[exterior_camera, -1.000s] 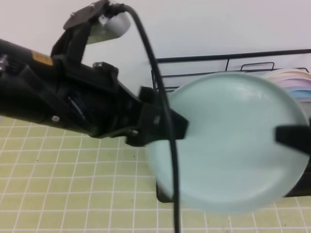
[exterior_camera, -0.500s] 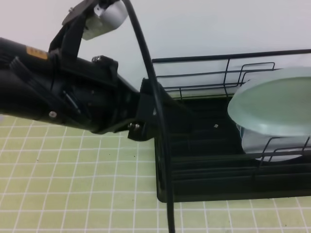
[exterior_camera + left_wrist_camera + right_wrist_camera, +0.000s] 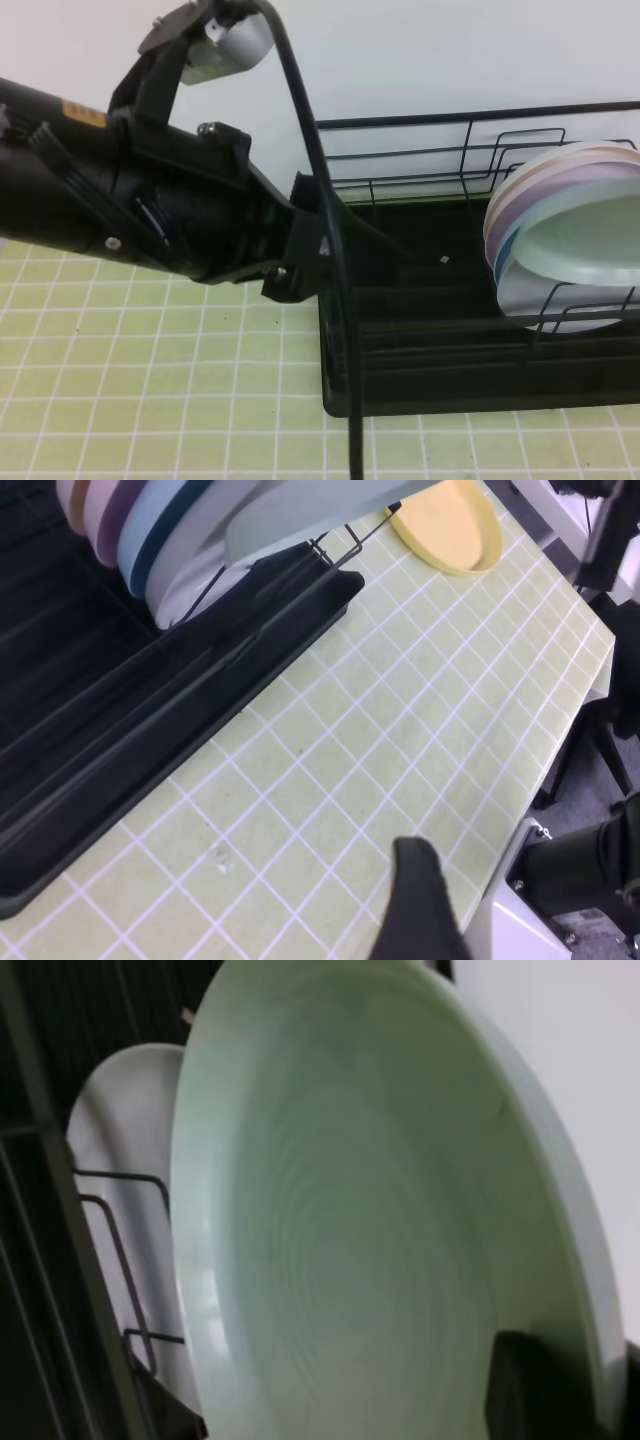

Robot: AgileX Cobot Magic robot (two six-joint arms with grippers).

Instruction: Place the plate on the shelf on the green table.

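The pale mint-green plate [image 3: 590, 240] is held tilted in front of the upright plates at the right end of the black wire shelf [image 3: 420, 340] on the green table [image 3: 150, 400]. It fills the right wrist view [image 3: 330, 1240], where one black finger [image 3: 540, 1390] of my right gripper is clamped on its rim. The right gripper is outside the exterior view. My left gripper [image 3: 345, 240] hangs over the shelf's left end, empty and well left of the plate. Only one of its fingers [image 3: 420, 900] shows in the left wrist view.
Cream, pink, purple, blue and greyish-white plates [image 3: 540, 190] stand behind the mint one. A yellow plate [image 3: 450, 525] lies on the table beyond the shelf. The table's edge [image 3: 590, 650] is close. A black cable [image 3: 330, 250] hangs across the arm.
The plate left my left gripper, moved right and back, and is now held by my right gripper at the shelf, in front of the other plates. The left arm has drawn back slightly.
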